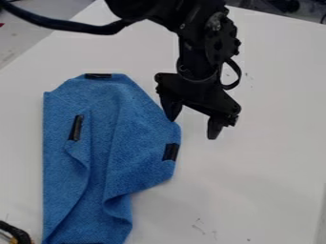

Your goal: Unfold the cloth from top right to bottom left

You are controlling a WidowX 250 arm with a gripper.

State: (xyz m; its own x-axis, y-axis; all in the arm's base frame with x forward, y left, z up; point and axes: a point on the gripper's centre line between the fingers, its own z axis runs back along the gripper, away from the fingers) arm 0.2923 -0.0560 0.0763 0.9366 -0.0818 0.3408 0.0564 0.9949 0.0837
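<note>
Cloth [143, 138] lies partly spread on the tabletop [267, 162], but some folds seem left to open; the gripper [193, 127] has fingers apart.

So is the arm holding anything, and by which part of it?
Nothing is held: the end effector is open, one fingertip at the edge of the blue cloth, the other over the white table.

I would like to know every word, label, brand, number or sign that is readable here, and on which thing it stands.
There is no readable text.
Blue cloth: its black strips show no letters.
White table: faint marks, no word or number I can make out.
Black tool: no label or number legible.
</note>
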